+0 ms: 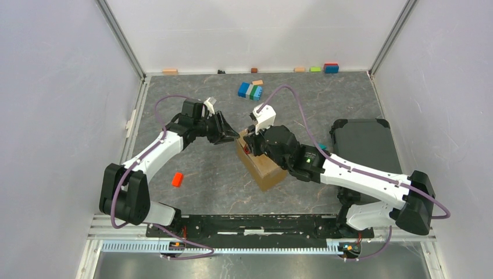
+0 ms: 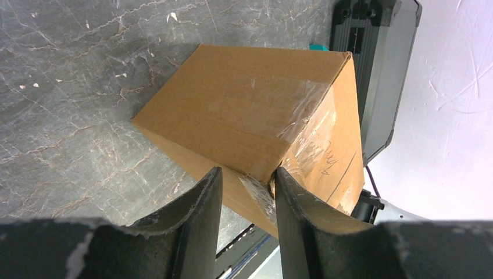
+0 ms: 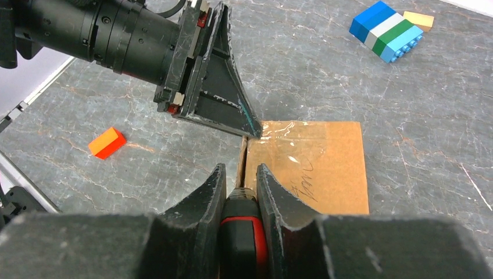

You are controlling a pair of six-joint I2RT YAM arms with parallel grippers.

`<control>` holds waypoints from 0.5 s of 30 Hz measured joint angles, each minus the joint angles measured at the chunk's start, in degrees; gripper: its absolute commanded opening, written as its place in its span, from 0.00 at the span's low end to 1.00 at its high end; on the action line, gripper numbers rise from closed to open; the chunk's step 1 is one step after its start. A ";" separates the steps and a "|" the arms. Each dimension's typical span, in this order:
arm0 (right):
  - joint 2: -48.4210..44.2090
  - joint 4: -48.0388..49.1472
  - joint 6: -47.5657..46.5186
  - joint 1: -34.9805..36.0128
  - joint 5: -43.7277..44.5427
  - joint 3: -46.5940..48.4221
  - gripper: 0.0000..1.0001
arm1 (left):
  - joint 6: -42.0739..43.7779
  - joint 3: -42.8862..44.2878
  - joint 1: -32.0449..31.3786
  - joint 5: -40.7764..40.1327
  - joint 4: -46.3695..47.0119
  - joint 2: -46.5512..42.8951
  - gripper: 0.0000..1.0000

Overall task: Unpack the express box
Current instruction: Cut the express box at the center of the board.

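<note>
The express box [image 3: 308, 168] sits in the middle of the table [image 1: 221, 186], between the two claws, just beside the black case [image 1: 363, 145]; its tape is on and it is shut.

The right claw [image 3: 240, 171] is closed tight on a black and red tool [image 3: 241, 232]; the tip of the tool is at the taped seam on top of the box. The left claw [image 2: 247, 174] has its jaws a little apart with one top corner of the box between them; I cannot tell if it really pinches.

What could go wrong, I think:
- the box may slide or turn, as it seems to be held only at one corner;
- the tool may slip off the seam and scratch the card or the table;
- the tool may dig too deep and hurt what is inside;
- the two claws are very near and could bump.

Counting: one box; one tool; one black case; one orange block [image 3: 107, 143] lying alone; one bunch of blue, white and green blocks [image 3: 386, 30] with one tan block [image 3: 418, 21] touching it; six small pieces by the far wall [image 1: 299, 69].
</note>
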 measured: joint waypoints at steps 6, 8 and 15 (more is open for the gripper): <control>0.17 -4.68 0.22 0.70 0.00 1.88 0.00 | -0.04 0.02 0.00 -1.46 0.98 0.00 0.44; 0.22 -6.56 0.26 0.79 0.00 2.56 0.00 | -0.02 0.02 0.00 -1.92 1.29 0.00 0.44; 0.48 -10.32 0.26 1.05 0.02 4.00 0.00 | -0.02 0.02 -0.15 -2.75 1.68 -0.04 0.45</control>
